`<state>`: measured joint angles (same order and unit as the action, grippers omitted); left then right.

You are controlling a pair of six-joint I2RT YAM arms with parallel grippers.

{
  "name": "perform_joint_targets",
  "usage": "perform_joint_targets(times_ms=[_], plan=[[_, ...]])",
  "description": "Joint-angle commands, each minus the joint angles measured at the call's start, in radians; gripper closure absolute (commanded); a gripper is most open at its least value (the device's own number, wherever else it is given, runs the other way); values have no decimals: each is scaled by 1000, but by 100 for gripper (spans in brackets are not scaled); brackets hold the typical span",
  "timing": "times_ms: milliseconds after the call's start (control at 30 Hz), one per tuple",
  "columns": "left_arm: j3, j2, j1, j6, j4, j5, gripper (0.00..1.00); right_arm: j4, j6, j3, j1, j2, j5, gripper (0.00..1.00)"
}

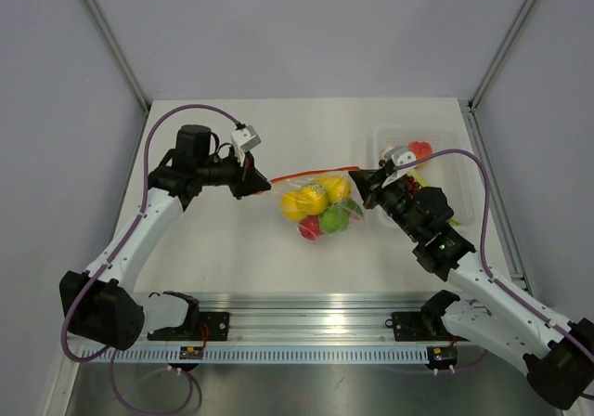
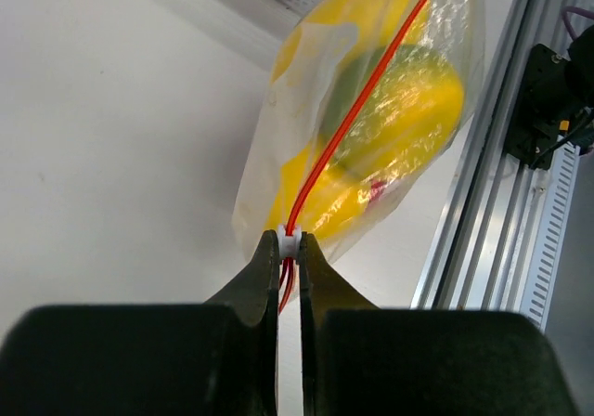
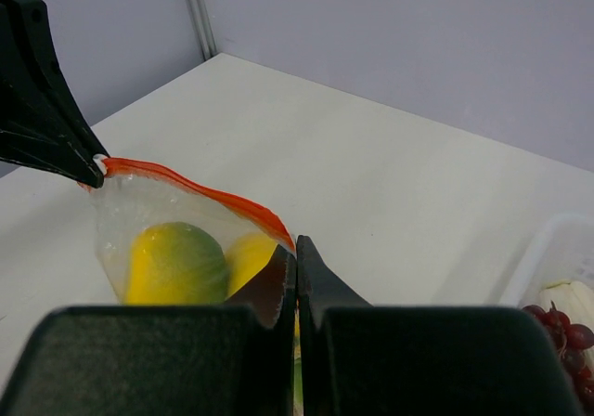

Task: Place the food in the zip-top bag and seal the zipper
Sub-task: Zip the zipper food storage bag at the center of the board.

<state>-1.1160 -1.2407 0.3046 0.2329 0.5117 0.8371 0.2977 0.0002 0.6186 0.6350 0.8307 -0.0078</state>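
Observation:
The clear zip-top bag (image 1: pixel 320 210) hangs stretched between my two grippers above the table. It holds yellow lemons (image 1: pixel 311 198), a green piece (image 1: pixel 334 219) and a red piece (image 1: pixel 311 230). Its red-orange zipper (image 1: pixel 311 172) runs taut along the top. My left gripper (image 2: pixel 290 240) is shut on the white slider at the zipper's (image 2: pixel 362 91) left end. My right gripper (image 3: pixel 296 244) is shut on the bag's right corner, where the zipper (image 3: pixel 200 187) ends. The lemons also show through the bag in the right wrist view (image 3: pixel 176 263).
A white tray (image 1: pixel 427 131) stands at the right behind my right arm, with a red round fruit (image 1: pixel 420 149) and purple grapes (image 3: pixel 561 328) in it. The aluminium rail (image 1: pixel 306 314) runs along the near edge.

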Motion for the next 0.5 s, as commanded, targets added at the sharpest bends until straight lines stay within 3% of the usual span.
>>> perform_joint_targets(times_ms=[0,467], plan=[[34,18,-65,-24,-13,-72,100,150,-12,47,-17,2,134,100],[48,-9,-154,-81,-36,-177,100,242,29,46,-32,96,141,100]])
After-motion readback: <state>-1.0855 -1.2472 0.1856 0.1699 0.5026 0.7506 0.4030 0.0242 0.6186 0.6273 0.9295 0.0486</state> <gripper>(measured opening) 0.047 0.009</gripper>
